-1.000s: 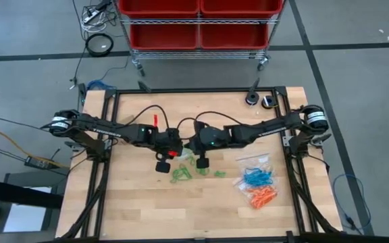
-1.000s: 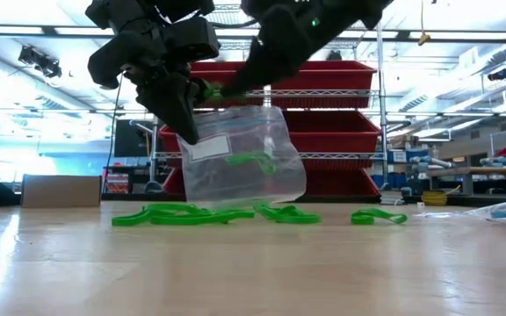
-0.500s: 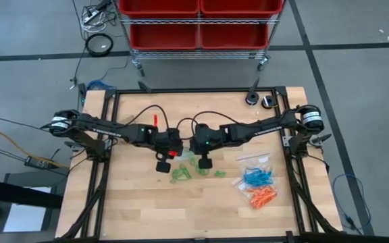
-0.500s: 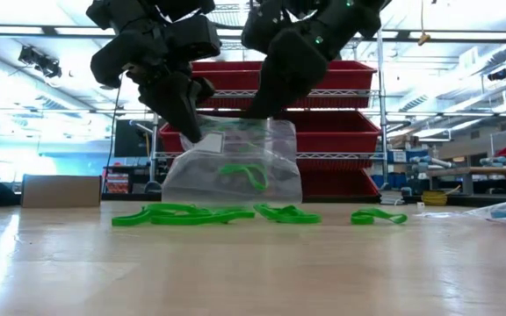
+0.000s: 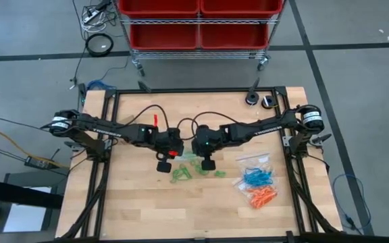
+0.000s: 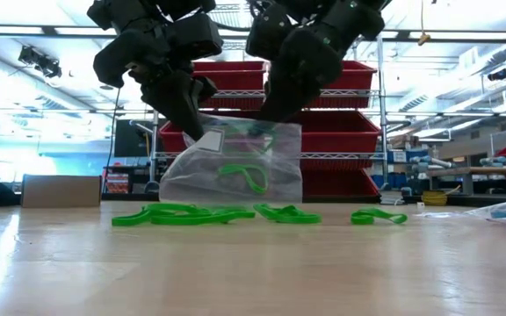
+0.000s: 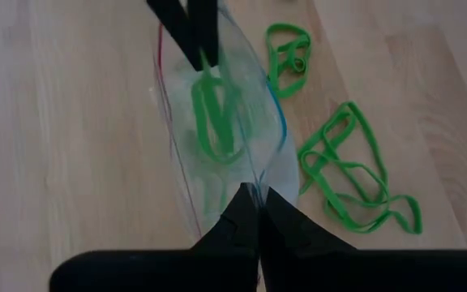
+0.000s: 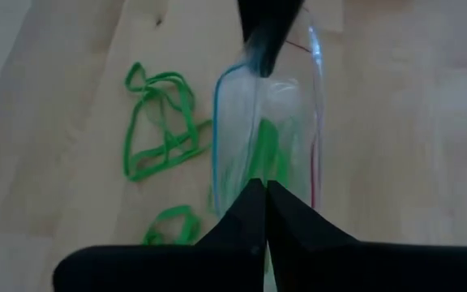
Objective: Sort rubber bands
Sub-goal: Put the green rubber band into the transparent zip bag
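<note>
Both claws are pinched shut, the left gripper on the clear bag's edge and the right gripper [image 8: 264, 191] on a green band in the bag's mouth. A few green bands [image 7: 217, 118] hang inside; more green bands [image 6: 183, 213] lie loose below, unsorted.

The table [image 5: 140, 209] is made of pale, smooth wood planks. The bag [image 6: 262, 167] is clear, glossy plastic. The green bands [image 6: 183, 214] look rubbery and matt.

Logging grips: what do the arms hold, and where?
The left gripper pinches the clear bag at its top edge; the right gripper holds a green band in the bag's opening.
</note>
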